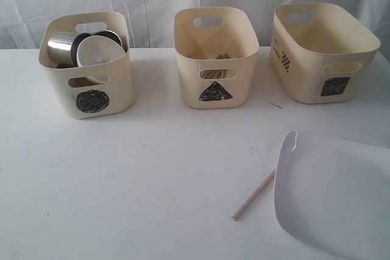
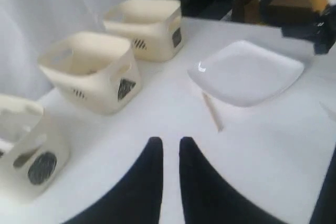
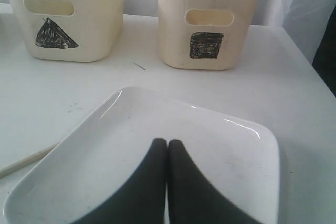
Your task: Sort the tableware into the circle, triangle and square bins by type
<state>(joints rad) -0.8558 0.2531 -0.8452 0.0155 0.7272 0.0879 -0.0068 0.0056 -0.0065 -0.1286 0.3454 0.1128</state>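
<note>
A white table carried three cream bins along its back edge: the circle bin at the left held a steel mug and a white bowl, the triangle bin at the middle held wooden sticks, and the square bin stood at the right. The large white square plate sat at the front right corner, a lone chopstick against its left side. The right gripper was closed tight over the plate, holding nothing. The left gripper was narrowly parted, holding nothing.
</note>
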